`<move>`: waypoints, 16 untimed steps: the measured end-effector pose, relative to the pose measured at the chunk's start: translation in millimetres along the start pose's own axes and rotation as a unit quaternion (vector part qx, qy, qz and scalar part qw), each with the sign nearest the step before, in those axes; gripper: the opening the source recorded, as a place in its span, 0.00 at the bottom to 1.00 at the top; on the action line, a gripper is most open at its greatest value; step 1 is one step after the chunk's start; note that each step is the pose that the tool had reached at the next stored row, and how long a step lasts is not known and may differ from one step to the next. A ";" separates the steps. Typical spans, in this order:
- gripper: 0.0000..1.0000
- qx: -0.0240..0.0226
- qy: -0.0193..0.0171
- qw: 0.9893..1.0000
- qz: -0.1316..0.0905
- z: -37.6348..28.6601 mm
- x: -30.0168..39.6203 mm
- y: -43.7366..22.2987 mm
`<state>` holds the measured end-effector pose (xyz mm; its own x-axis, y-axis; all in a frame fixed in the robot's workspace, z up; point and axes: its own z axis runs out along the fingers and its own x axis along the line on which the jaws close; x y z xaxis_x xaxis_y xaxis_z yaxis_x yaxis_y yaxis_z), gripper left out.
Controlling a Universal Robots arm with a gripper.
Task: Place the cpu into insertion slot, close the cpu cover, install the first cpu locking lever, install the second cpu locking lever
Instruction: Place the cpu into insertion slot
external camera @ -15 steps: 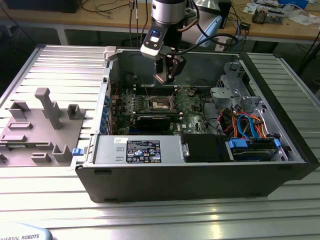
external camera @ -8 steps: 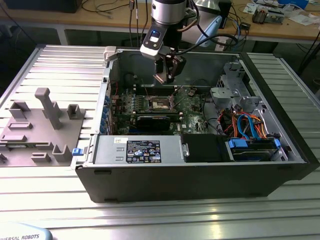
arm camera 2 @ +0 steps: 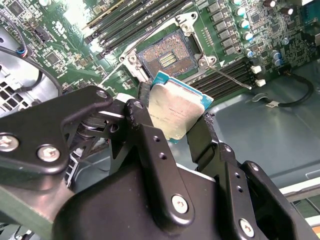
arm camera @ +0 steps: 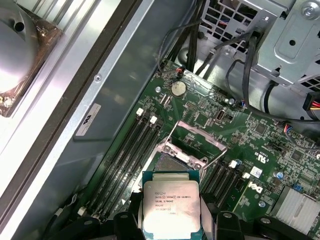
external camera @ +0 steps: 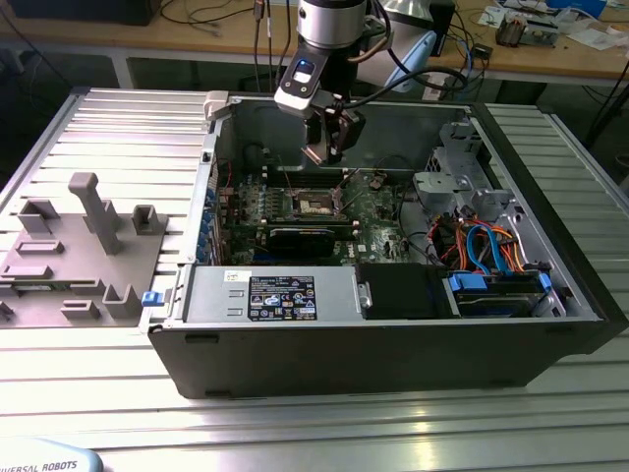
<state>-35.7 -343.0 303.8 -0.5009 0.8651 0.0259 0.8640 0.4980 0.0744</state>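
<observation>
The cpu (arm camera 2: 177,112), a flat square with a silvery top and a blue-green edge, sits clamped in the gripper (arm camera 2: 172,125). Just beyond the gripper lies the insertion slot (arm camera 2: 165,55), its tan-gold contacts exposed and its cpu cover (arm camera: 186,154) swung open.

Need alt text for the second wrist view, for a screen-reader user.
The gripper holds the cpu by its edges between black fingers, silvery top toward the camera, clear of the insertion slot beyond it. The slot's tan-gold contacts lie bare on the green motherboard, with a thin metal lever sticking out beside it.
</observation>
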 end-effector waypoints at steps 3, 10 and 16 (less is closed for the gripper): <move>0.54 0.000 0.000 1.000 0.002 0.1 0.0 0.0; 0.54 0.000 -0.001 1.000 0.007 0.3 0.0 0.0; 0.54 0.000 -0.001 1.000 0.011 0.4 0.0 0.0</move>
<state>-35.7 -343.0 303.4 -0.4810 0.8763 0.0258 0.8751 0.4781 0.0743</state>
